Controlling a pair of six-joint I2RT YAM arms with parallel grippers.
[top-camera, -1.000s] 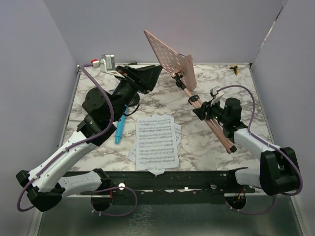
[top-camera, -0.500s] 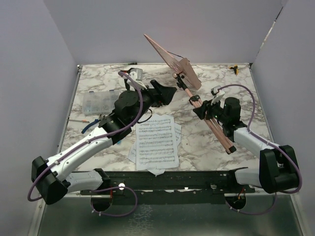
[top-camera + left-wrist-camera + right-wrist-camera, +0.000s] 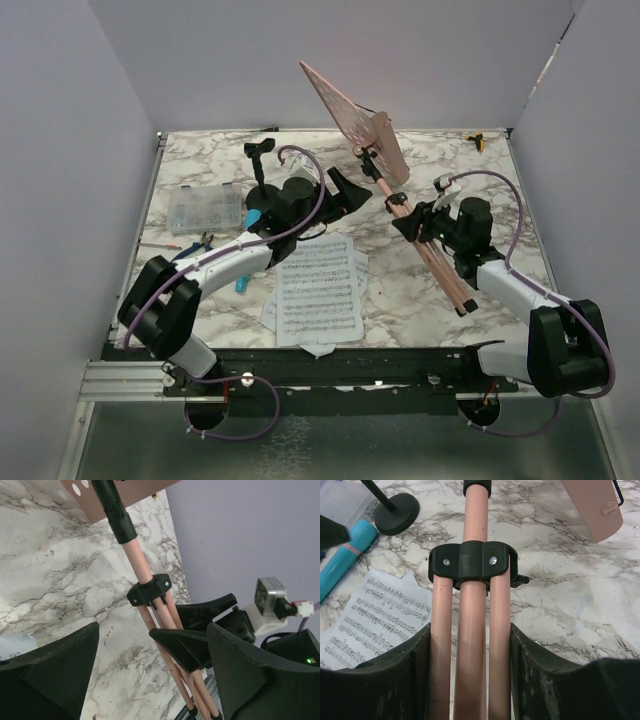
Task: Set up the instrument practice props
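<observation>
One box, one blue mic, one upright mic stand and overlapping sheets, count unclear, are on the desk. Left tool: jaws apart, empty. One tilted music stand: three folded legs clamped in right tool.

The pink music stand tilts, legs folded; sheet-music pages flat; blue microphone apparently beside upright mic stand.

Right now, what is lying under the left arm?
The blue toy microphone lies across under the left arm. Only its two ends show; its middle is covered.
</observation>
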